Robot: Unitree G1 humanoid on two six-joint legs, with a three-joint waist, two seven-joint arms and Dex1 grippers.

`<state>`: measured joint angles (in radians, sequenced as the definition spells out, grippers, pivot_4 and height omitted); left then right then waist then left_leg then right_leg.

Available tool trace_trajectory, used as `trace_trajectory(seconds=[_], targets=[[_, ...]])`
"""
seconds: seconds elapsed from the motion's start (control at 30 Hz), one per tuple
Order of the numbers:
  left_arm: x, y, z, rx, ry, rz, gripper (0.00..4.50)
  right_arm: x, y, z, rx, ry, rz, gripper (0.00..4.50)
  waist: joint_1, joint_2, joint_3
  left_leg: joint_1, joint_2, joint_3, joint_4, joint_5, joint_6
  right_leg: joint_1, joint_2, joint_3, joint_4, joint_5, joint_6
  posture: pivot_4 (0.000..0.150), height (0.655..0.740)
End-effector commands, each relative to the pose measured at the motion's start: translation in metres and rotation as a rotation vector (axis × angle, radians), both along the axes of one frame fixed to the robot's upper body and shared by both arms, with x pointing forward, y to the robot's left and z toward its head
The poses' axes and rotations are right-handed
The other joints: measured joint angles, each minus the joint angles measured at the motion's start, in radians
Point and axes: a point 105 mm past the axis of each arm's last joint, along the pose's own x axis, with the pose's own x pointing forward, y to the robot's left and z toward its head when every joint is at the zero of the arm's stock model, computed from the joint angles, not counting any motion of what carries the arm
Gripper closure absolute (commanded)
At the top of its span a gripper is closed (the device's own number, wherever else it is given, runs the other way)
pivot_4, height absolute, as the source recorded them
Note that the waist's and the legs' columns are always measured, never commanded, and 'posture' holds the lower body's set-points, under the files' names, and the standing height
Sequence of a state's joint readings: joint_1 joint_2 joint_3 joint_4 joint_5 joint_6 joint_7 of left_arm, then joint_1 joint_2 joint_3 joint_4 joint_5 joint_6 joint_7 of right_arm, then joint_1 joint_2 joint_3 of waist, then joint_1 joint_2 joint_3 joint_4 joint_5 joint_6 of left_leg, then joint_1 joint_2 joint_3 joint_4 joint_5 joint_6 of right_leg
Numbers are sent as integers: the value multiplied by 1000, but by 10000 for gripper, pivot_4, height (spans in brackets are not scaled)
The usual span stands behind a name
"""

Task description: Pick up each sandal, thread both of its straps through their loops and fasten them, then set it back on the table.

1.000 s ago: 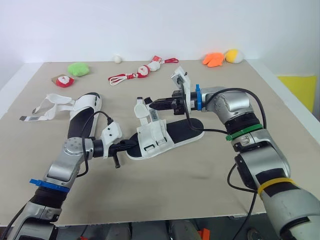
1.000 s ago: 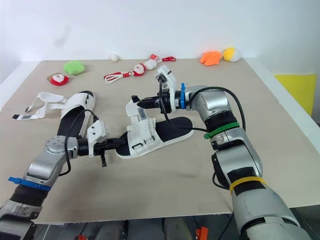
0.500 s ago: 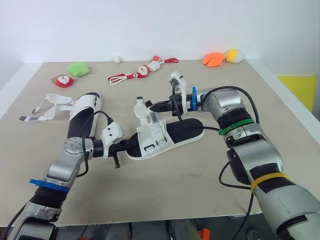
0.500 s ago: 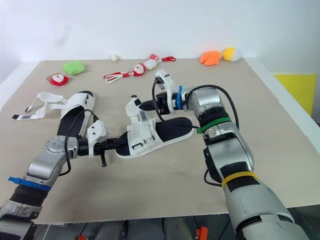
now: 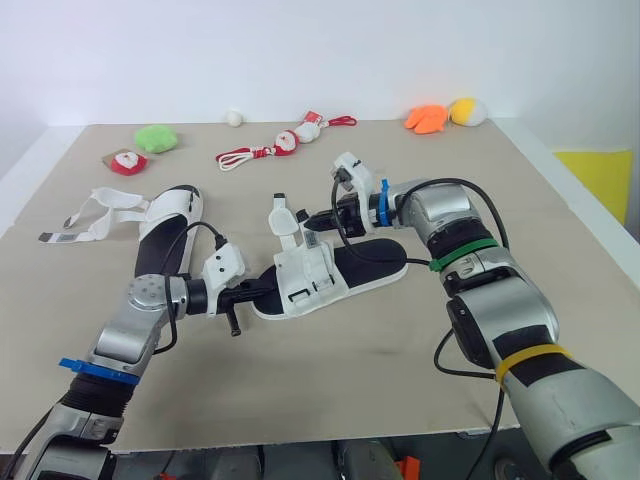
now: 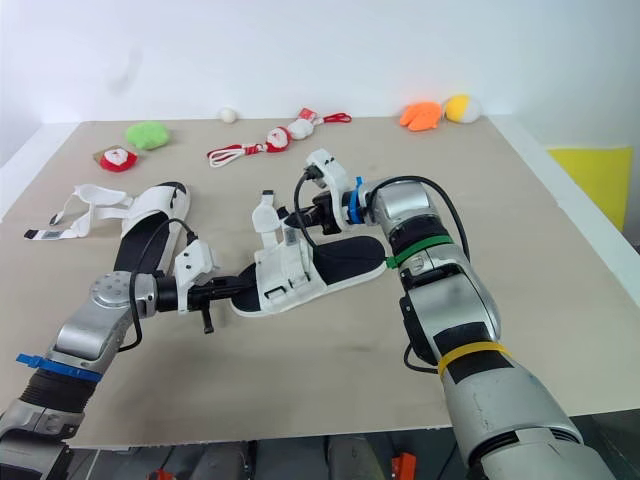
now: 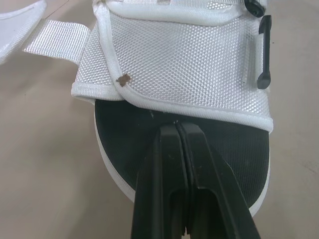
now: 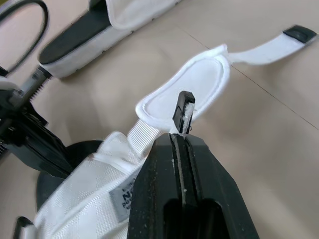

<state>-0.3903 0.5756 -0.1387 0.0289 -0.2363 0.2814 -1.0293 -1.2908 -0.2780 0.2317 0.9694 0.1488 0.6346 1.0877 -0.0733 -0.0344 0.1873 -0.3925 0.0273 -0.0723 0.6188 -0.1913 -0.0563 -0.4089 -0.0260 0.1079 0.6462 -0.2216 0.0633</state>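
A white-strapped sandal with a black footbed (image 5: 345,268) lies at mid-table, its toe toward my left arm. My left gripper (image 5: 256,292) is shut on nothing over the toe edge of its sole, its fingertips (image 7: 169,130) pressed together at the footbed rim below the front strap (image 7: 179,64). My right gripper (image 5: 311,221) hovers over the sandal's rear straps, shut on a strap end whose black tip (image 8: 183,109) sticks out between the fingers. A white padded strap (image 8: 199,82) lies just beyond it. The second sandal (image 5: 168,232) lies at the left with its straps (image 5: 95,212) loose.
Small toys line the table's far edge: a green plush (image 5: 156,137), a red-and-white toy (image 5: 126,161), a Santa figure on a red cord (image 5: 285,143), a white ball (image 5: 235,118), and orange (image 5: 427,118) and yellow (image 5: 467,111) plushes. A yellow object (image 5: 600,172) sits beyond the right edge.
My right gripper has moved left and lower over the sandal's rear straps, carrying the strap end with it. The left gripper and the sandal's sole have stayed put.
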Motion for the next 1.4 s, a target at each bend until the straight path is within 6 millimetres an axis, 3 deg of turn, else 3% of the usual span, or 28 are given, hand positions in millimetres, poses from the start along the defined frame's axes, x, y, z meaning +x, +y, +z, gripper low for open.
trace_trajectory(seconds=[0.03, 0.37, 0.4, 0.43, 0.67, 0.7, 0.83, 1.0, 1.4], targets=[[-7, -2, -25, 50, 90, -9, 45000, 3, -3, 1, -65, -43, 1, 44639, 0, 0, 0, 0, 0, 0, 0, 0, 0, 0, 0, 0, 0, 0, 0, 1500, 7400], [-5, -2, -25, 50, 89, -7, 45000, 8, -9, -14, -193, -139, 13, 44639, 0, 0, 0, 0, 0, 0, 0, 0, 0, 0, 0, 0, 0, 0, 0, 1500, 7400], [-5, -2, -25, 49, 88, -6, 45000, 8, -10, -14, -190, -133, 15, 38373, 0, 0, 0, 0, 0, 0, 0, 0, 0, 0, 0, 0, 0, 0, 0, 1500, 7400], [-5, -2, -25, 49, 88, -6, 45000, 7, -10, -13, -188, -127, 17, 36952, 0, 0, 0, 0, 0, 0, 0, 0, 0, 0, 0, 0, 0, 0, 0, 1500, 7400], [-4, -2, -24, 50, 85, -5, 45000, 14, -17, -8, -185, -142, -21, 3027, 0, 0, 0, 0, 0, 0, 0, 0, 0, 0, 0, 0, 0, -1, -1, 1500, 7400], [-4, -2, -24, 50, 85, -4, 45000, 16, -17, -1, -145, -129, -58, 1449, -1, 1, 0, 0, 0, 0, 0, 0, 0, 0, 0, 0, 0, -1, -1, 1500, 7400], [-4, -2, -24, 50, 85, -4, 45000, 19, -6, 28, 148, 67, -203, 1449, -2, 2, 0, 0, 0, 0, -1, 0, 0, 0, 0, 0, 0, -1, -1, 1500, 7400], [-4, -1, -24, 51, 85, -4, 45000, 19, 4, 36, 341, 241, -306, 1449, -3, 2, 0, 0, 0, 0, -1, 0, 0, 0, 0, 0, 0, -1, -2, 1500, 7400], [-6, 0, -25, 50, 86, 4, 45000, 16, 41, 19, 386, 317, -348, 1449, -5, 2, 1, -1, 0, 0, -1, 0, 0, 0, 0, 0, -1, -1, -2, 1500, 7400]])
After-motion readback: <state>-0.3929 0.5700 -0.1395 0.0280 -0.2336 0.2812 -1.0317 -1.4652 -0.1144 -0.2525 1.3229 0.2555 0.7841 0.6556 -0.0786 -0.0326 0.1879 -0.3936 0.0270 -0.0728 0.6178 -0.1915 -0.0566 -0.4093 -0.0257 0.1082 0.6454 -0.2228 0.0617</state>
